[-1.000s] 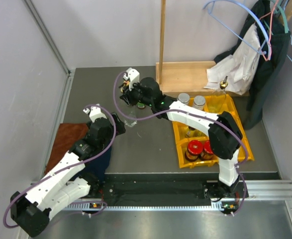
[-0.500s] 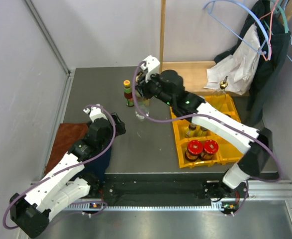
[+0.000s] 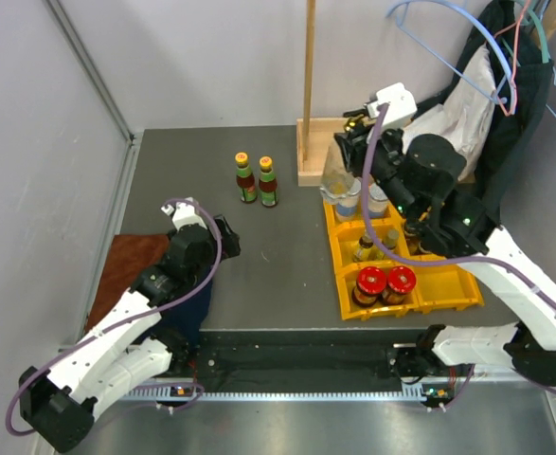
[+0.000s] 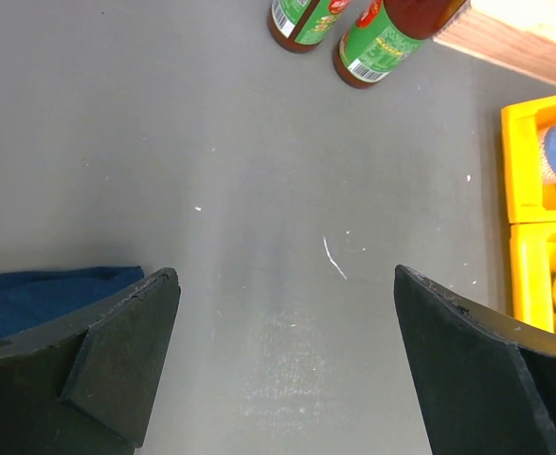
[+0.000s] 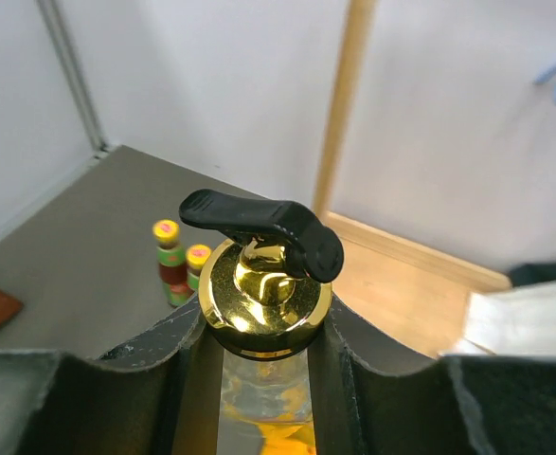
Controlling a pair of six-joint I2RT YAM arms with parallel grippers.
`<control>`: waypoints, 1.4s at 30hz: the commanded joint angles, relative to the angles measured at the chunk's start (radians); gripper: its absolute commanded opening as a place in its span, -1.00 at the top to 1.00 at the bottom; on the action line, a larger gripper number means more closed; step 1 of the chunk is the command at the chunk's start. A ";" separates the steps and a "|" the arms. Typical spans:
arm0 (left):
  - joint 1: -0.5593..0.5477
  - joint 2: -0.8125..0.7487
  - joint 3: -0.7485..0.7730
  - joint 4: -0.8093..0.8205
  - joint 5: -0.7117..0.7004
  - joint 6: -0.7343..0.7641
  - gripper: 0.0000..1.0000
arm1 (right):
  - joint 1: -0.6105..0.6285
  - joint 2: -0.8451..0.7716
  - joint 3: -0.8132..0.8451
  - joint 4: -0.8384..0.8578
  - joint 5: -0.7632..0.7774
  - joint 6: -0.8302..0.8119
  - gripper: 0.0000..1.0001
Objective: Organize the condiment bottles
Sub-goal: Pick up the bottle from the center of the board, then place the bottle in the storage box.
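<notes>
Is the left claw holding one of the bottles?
No, the left claw gapes wide with nothing in it, and the two green-labelled bottles stand clear beyond it.

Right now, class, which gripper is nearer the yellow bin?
Right. The right gripper, shut on a gold-stoppered bottle, hangs over the far-left corner of the yellow bin; the open left gripper is well off to its left.

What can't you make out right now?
- Bottle base: right wrist, hidden inside the right gripper and cut by the bottom edge.
- Bin rear compartments: top view, covered by the right arm and bottle.
- Sauce bottles, caps: left wrist, cut by the top edge.
</notes>
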 commanded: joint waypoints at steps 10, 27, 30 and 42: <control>0.005 0.071 0.087 0.067 0.011 0.057 -0.98 | 0.008 -0.298 -0.017 -0.092 0.517 -0.066 1.00; 0.008 0.098 0.095 0.082 0.037 0.050 -0.98 | -0.134 -0.417 -0.241 0.106 0.768 -0.237 1.00; 0.008 0.101 0.095 0.081 0.045 0.045 -0.98 | -0.292 -0.381 -0.225 -0.035 0.624 -0.063 1.00; 0.010 0.099 0.083 0.081 0.038 0.050 -0.98 | -0.655 -0.338 -0.449 0.205 0.275 0.110 1.00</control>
